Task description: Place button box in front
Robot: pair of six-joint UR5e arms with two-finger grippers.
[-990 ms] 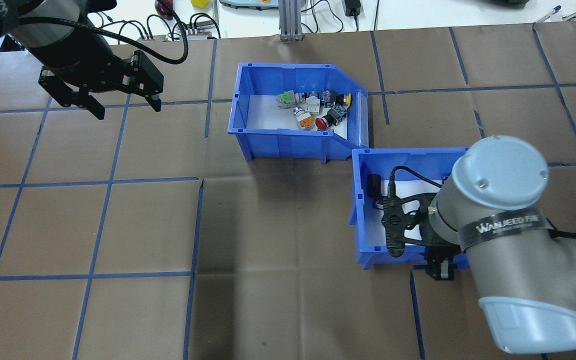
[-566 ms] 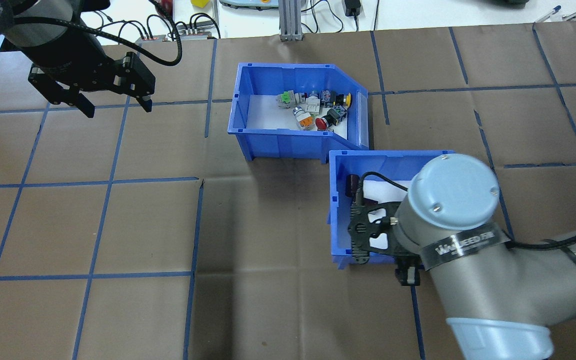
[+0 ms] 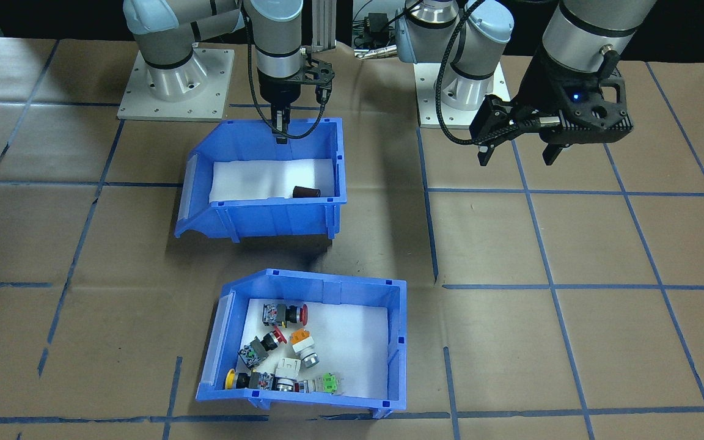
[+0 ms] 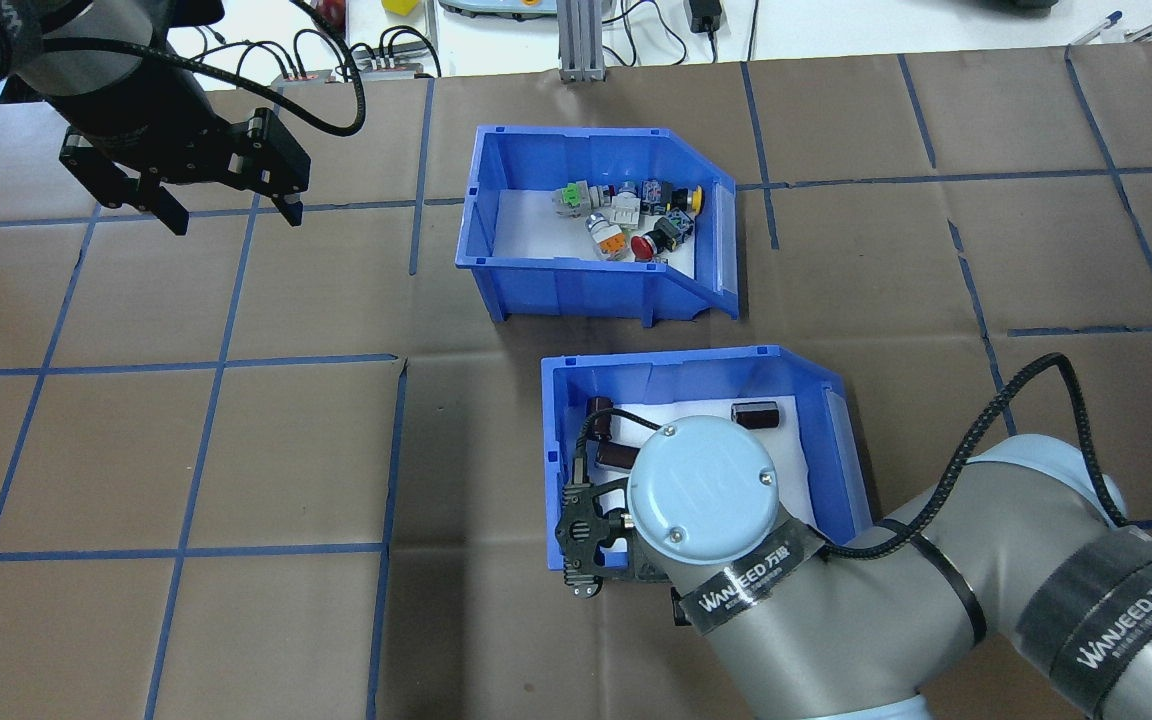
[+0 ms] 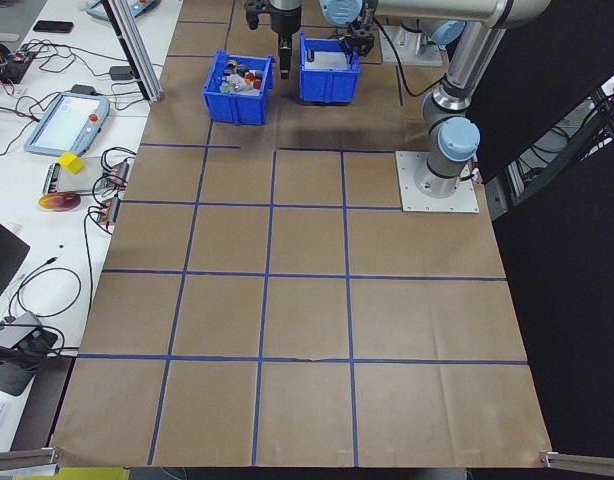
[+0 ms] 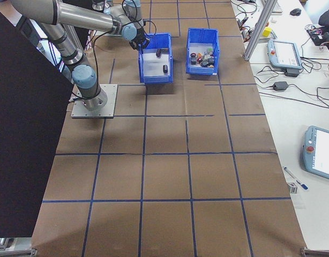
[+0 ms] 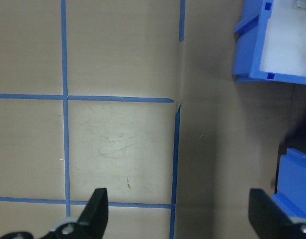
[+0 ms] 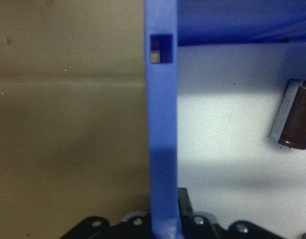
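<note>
Dragged leftward since a second ago, the blue plastic bin of dark cylinders [image 4: 841, 440] stays pinched at its near wall by the right pincer [image 3: 281, 131], likely reordering the bins. Beyond it rests the blue foam-lined button box [image 4: 481, 215]. Left pincer [image 4: 228, 213] hovers wide, empty.

Two blue bins: the button box [image 4: 576, 270] and a second bin [image 4: 836, 430]. About seven push-button switches [image 3: 285, 351] lie in the box; three dark cylinders [image 4: 756, 413] show in the other. Two arms, two grippers.
</note>
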